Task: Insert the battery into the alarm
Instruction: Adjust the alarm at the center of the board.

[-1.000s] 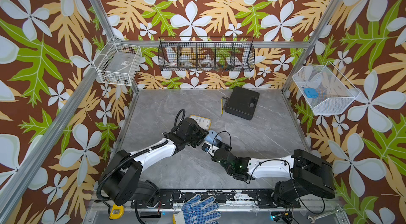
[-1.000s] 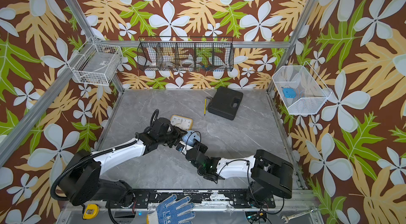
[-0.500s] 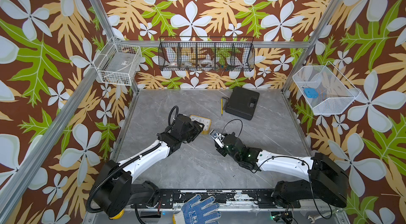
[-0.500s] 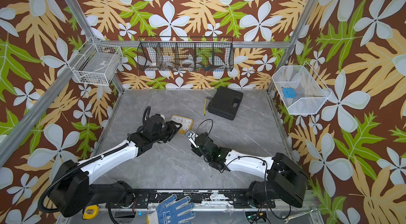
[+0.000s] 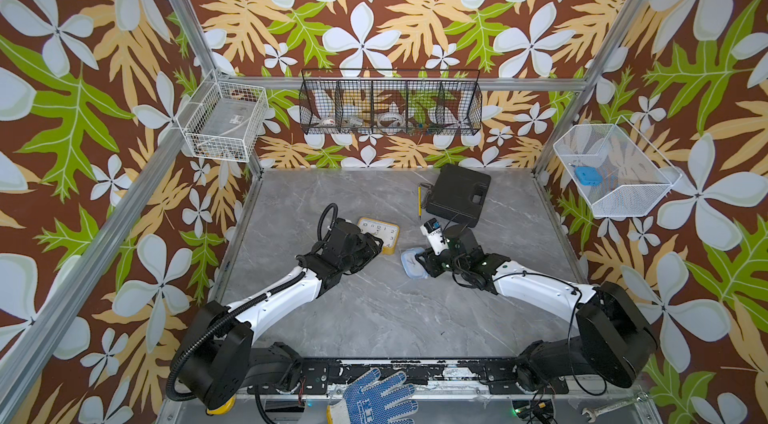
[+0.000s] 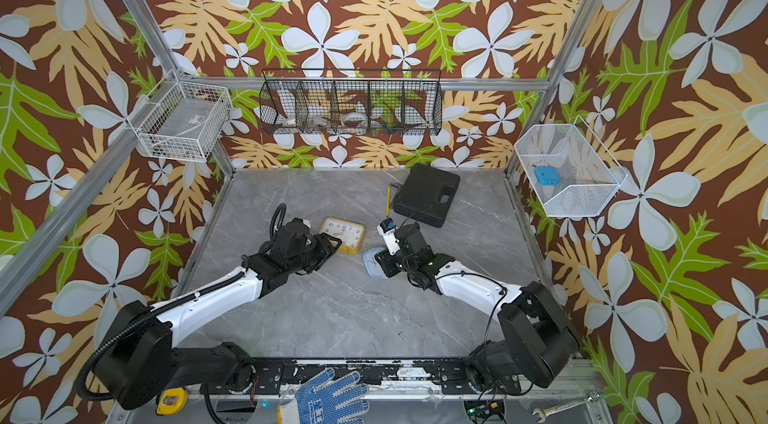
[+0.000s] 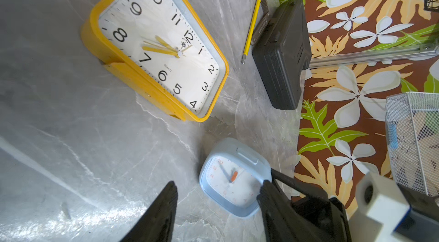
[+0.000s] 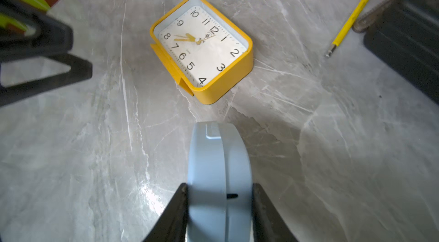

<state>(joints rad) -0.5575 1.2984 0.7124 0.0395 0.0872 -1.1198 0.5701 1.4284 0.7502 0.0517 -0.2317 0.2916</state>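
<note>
Beside the yellow clock (image 5: 380, 230), which lies face up on the grey table (image 5: 374, 309), the right gripper (image 8: 219, 186) is clamped across the pale blue alarm (image 8: 218, 157), holding it on edge close to the tabletop. The left gripper (image 5: 375, 244) hovers at the yellow clock's near corner, jaws apart and empty

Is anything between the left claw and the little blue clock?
Nothing visible. Only bare grey marble tabletop lies between the open left gripper and the small light-blue square alarm clock, gripped by the right gripper.
</note>
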